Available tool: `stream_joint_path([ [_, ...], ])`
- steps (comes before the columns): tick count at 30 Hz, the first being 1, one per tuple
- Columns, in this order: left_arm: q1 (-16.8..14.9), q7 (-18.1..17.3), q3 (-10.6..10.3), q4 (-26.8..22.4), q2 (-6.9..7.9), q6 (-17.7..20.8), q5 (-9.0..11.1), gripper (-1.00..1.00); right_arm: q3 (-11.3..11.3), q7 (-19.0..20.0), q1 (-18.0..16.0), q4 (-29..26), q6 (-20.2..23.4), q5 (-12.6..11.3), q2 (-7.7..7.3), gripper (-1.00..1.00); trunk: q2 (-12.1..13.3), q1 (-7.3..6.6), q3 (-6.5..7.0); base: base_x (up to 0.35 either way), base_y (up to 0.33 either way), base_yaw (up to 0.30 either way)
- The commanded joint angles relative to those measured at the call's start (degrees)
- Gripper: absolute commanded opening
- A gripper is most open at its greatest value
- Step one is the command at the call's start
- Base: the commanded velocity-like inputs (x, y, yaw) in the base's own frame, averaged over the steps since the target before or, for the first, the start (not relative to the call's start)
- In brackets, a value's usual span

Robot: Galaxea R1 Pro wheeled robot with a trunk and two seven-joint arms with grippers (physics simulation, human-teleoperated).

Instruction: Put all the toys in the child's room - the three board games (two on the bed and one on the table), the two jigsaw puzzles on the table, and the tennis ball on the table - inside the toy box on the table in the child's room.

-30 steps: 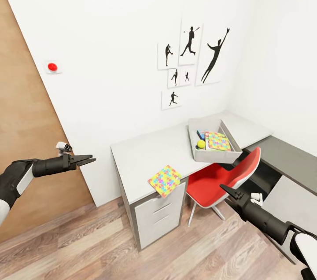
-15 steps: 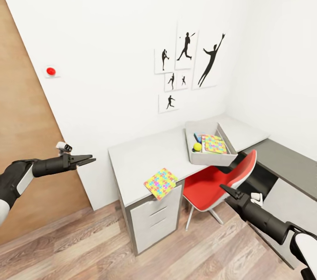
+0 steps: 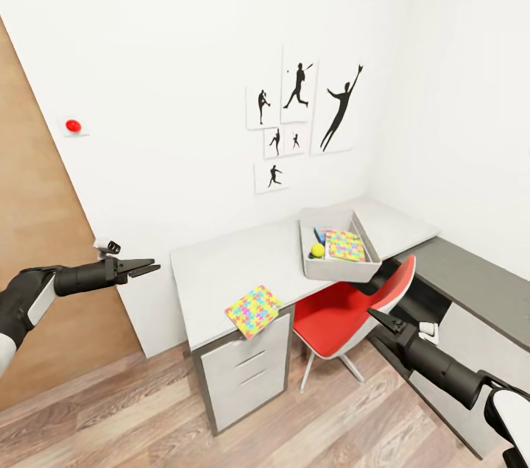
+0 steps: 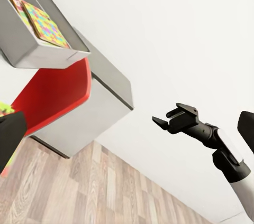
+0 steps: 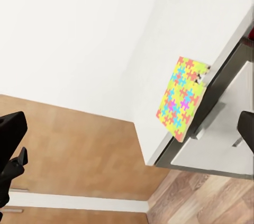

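Observation:
The grey toy box [image 3: 335, 268] stands on the pale table [image 3: 221, 262] near its corner. Inside it lie a yellow tennis ball [image 3: 317, 251], a colourful jigsaw puzzle [image 3: 344, 245] and a blue flat thing [image 3: 321, 234] that I cannot identify. A second jigsaw puzzle [image 3: 253, 310] [image 5: 182, 100] overhangs the table's front edge above the drawers. My left gripper [image 3: 145, 267] hangs open and empty in front of the wall, left of the table. My right gripper [image 3: 375, 318] [image 4: 172, 119] is open and empty, in front of the red chair, to its right. The bed is out of view.
A red chair [image 3: 346, 306] is tucked under the table below the toy box. A drawer unit [image 3: 246, 372] holds up the table's left end. The dark grey side unit [image 3: 471, 284] runs along the right wall. A wooden door [image 3: 37, 232] is at the left. Wood-plank floor [image 3: 147, 416] lies in front.
The whole picture has slid left and slightly down, so the camera has moved. Both arms hold the same pose, and the puzzle and toy box stay put on the table.

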Motion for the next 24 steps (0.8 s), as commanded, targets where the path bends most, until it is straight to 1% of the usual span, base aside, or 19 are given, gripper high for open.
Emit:
stream_joint_path([
  [1, -0.1, -0.2, -0.3, 0.0, 0.07, 0.6, 0.3, 1.0, -0.1, 0.4, -0.1, 0.0, 0.3, 0.3, 0.03, 1.0, -0.1, 0.04, -0.08, 0.0, -0.179, 0.0],
  [4, -0.1, -0.1, -0.3, 0.0, 0.03, 0.6, 0.3, 1.0, -0.1, 0.3, -0.1, 0.2, 0.3, 0.9, 0.08, 1.0, -0.1, 0.04, -0.02, 0.0, -0.244, 0.0],
  [7, -0.1, -0.2, -0.3, 0.0, 0.04, 0.6, 0.3, 1.0, -0.2, 0.4, -0.1, 0.2, 0.3, 4.3, 0.1, 1.0, -0.1, 0.04, 0.0, 0.0, -0.19, 0.0],
  [10, -0.1, -0.2, -0.3, 0.0, 0.06, 0.6, 0.2, 1.0, -0.2, 0.5, -0.1, 0.2, 0.3, 6.0, 0.12, 1.0, -0.1, 0.04, 0.0, 0.0, -0.067, 0.0],
  [14, -0.1, -0.2, -0.3, 0.0, 0.09, 0.6, 0.2, 1.0, -0.3, 1.2, -0.1, 0.1, 0.3, 6.7, 0.16, 1.0, -0.1, 0.04, 0.0, 0.0, -0.02, 0.0],
  [15, -0.1, -0.1, -0.3, 0.0, 0.08, 0.6, 0.2, 1.0, -0.3, 1.9, -0.1, 0.0, 0.4, 6.9, 0.16, 1.0, -0.1, 0.04, 0.0, 0.0, -0.002, 0.0],
  [20, -0.1, -0.2, -0.3, 0.0, 0.07, 0.6, 0.2, 1.0, -0.3, 2.1, -0.1, 0.0, 0.4, 6.9, 0.14, 1.0, -0.1, 0.04, 0.0, 0.0, -0.011, 0.0],
  [23, -0.1, -0.1, -0.3, 0.0, 0.06, 0.7, 0.2, 1.0, -0.2, 2.8, -0.1, -0.1, 0.4, 6.9, 0.11, 1.0, -0.1, 0.04, 0.0, 0.0, -0.135, 0.0],
  [24, -0.1, -0.1, -0.3, 0.0, 0.04, 0.7, 0.2, 1.0, -0.2, 3.7, -0.1, -0.1, 0.4, 7.0, 0.1, 1.0, -0.1, 0.04, 0.0, 0.0, -0.236, 0.0],
])
